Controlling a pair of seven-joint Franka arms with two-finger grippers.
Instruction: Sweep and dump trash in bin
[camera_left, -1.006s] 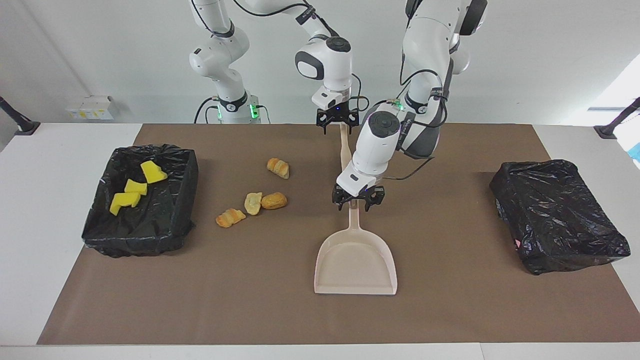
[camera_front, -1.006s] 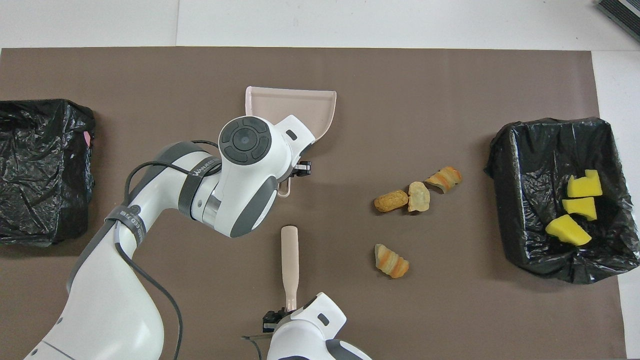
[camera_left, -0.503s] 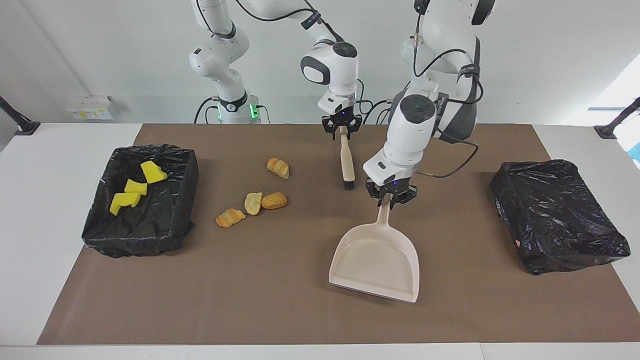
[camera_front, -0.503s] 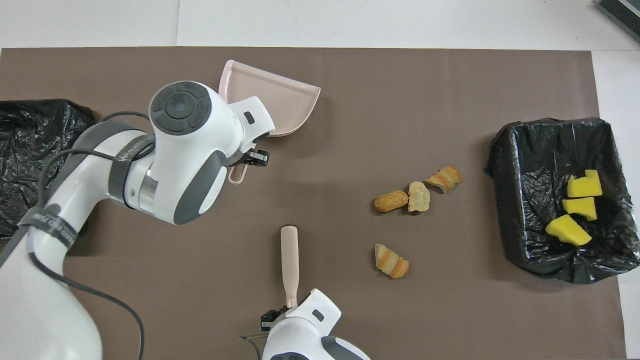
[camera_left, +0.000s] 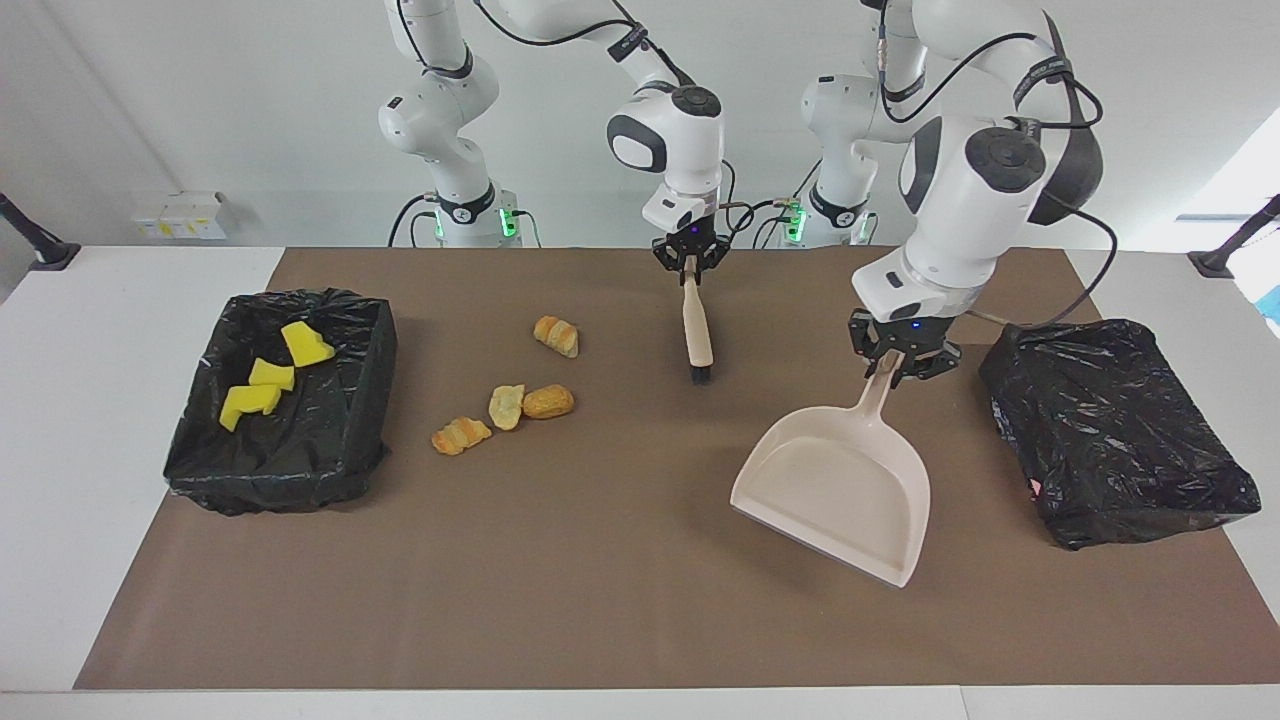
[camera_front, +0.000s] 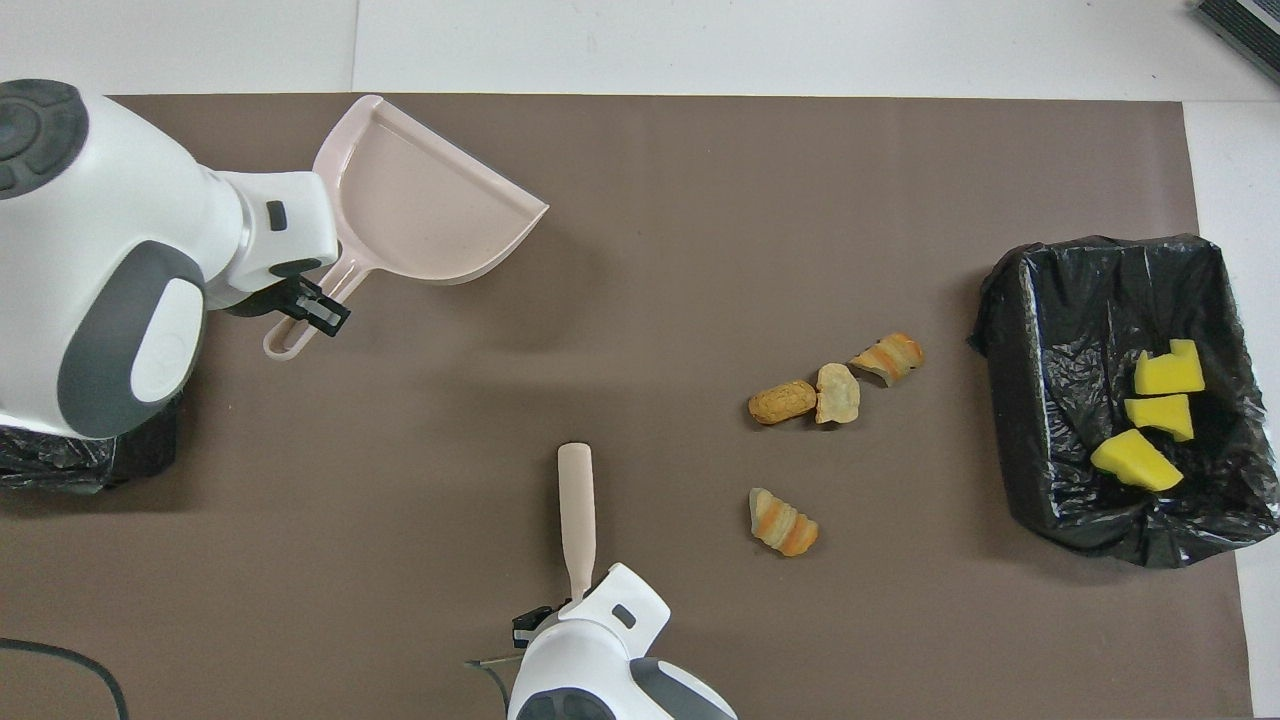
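The left gripper (camera_left: 903, 362) clamps the dustpan (camera_left: 835, 492) by its handle; the right gripper (camera_left: 690, 258) seemingly grips the brush (camera_left: 696, 328).

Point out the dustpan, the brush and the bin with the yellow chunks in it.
dustpan (camera_left: 835, 490): facing view, on the bare floor of its pan.
brush (camera_left: 696, 325): facing view, midway down its handle.
bin (camera_left: 355, 400): facing view, on its black side wall.
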